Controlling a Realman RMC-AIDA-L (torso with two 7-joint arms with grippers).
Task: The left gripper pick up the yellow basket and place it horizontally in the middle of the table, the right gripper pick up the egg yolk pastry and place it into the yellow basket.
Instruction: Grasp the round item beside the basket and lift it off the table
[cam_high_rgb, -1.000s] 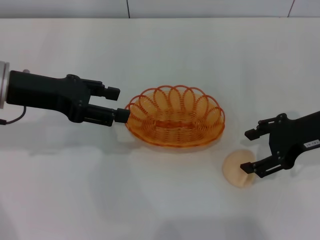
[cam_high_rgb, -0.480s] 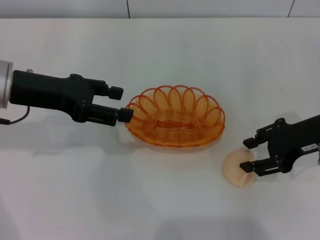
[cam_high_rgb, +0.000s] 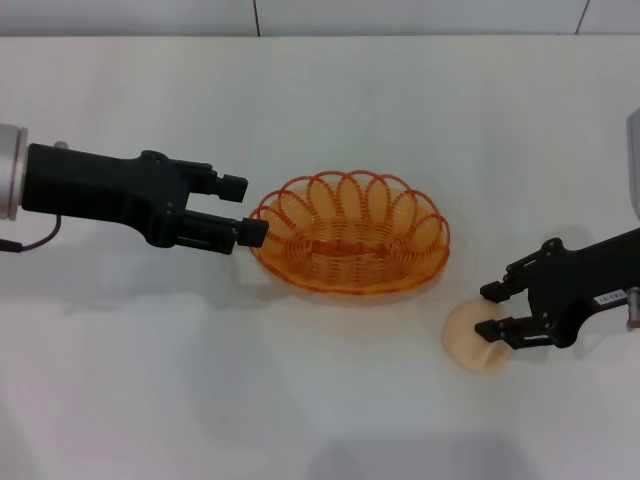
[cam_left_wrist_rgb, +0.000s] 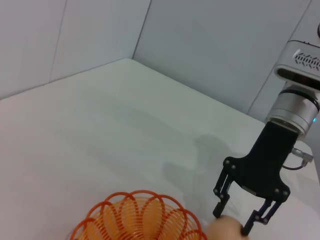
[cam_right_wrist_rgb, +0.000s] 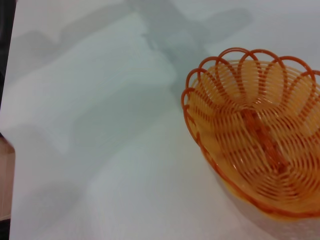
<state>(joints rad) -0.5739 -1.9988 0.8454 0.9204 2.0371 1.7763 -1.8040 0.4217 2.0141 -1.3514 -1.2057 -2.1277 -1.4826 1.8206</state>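
yellow basket (cam_high_rgb: 349, 234) upright, long axis left-right, left hand (cam_high_rgb: 241, 209) at its end

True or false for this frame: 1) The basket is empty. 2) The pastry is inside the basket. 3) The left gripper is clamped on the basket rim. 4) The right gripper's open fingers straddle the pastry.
1) The basket is empty: true.
2) False: the pastry lies on the table, beside the basket.
3) False: the left gripper is open, just off the rim.
4) The right gripper straddles the pastry: false.
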